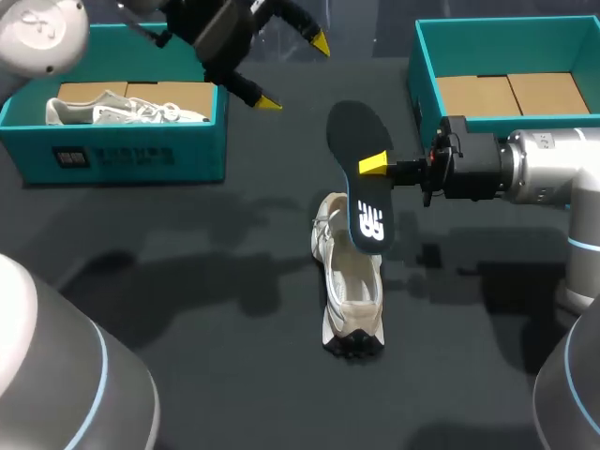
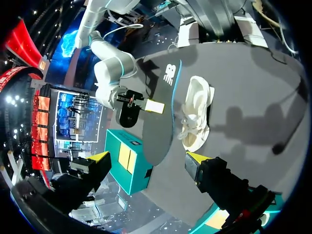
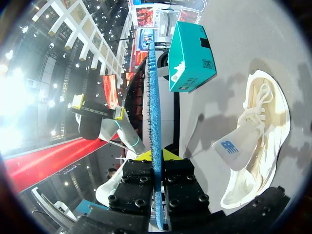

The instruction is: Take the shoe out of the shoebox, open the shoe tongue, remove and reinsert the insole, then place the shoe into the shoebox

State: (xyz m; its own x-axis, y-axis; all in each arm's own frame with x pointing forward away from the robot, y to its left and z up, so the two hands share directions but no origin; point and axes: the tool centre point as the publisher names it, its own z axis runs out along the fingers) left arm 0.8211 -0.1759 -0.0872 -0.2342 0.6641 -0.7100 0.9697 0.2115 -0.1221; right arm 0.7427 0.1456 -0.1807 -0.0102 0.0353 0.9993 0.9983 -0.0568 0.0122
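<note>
The right gripper is clamped on a dark, flat foam insole and holds it in the air, one yellow tip pressed on its upper face. In the right wrist view the insole runs edge-on between the fingers, with its blue underside showing. In the head view its lower end overlaps the cream-white lace-up sneaker. The sneaker lies on the dark grey table between two boxes and out of both, with its tongue lifted clear of the opening. The left gripper hangs above the table with its fingers spread wide, holding nothing, apart from the insole. Beside it, the left teal cardboard shoebox holds another white sneaker. The right teal shoebox shows a brown cardboard floor.
</note>
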